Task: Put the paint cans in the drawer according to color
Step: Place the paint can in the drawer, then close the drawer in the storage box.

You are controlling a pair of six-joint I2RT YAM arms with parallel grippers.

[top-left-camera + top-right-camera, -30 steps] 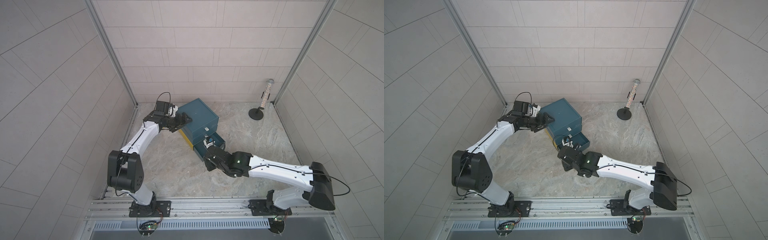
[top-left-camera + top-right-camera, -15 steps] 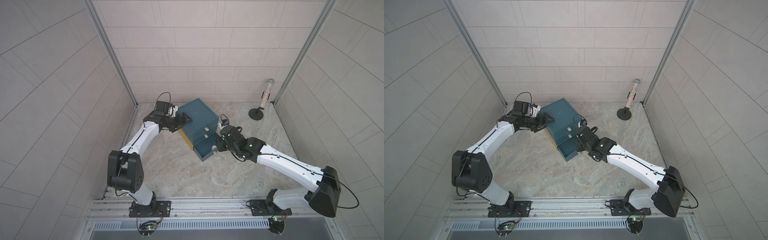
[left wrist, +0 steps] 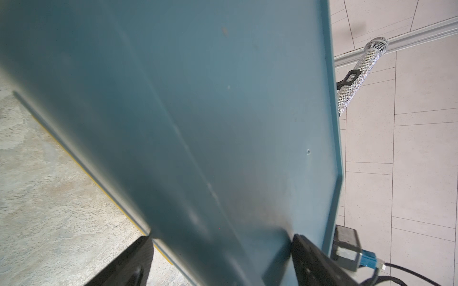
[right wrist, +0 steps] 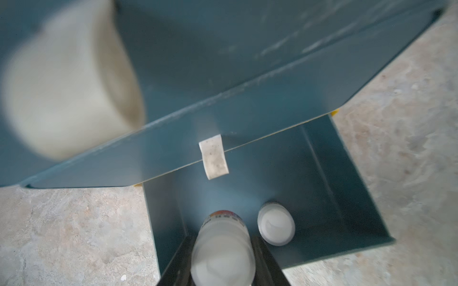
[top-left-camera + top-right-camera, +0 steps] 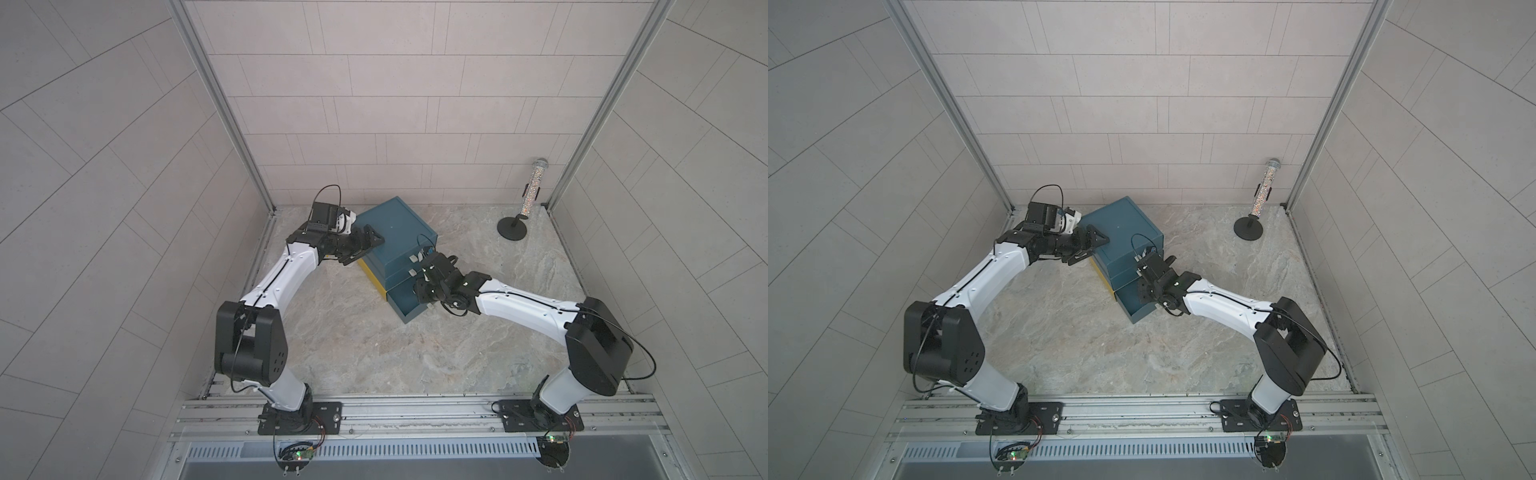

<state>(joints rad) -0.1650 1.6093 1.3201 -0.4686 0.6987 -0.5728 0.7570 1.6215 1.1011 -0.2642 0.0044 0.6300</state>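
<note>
The blue drawer cabinet stands at the back of the floor, its bottom drawer pulled out. My right gripper hangs over this drawer, shut on a white paint can. A second white paint can stands inside the drawer just beside it. My left gripper straddles the cabinet's top left corner, one finger on each side and both touching it. No red or blue paint cans show in any view.
A glittery tube on a black stand is at the back right corner. The closed drawer above has a white pull tab. A blurred pale shape sits close to the right wrist lens. Walls enclose the marble floor.
My right arm swung from in front of the open drawer to the cabinet's right side, then back over the drawer. The left arm has not moved.
</note>
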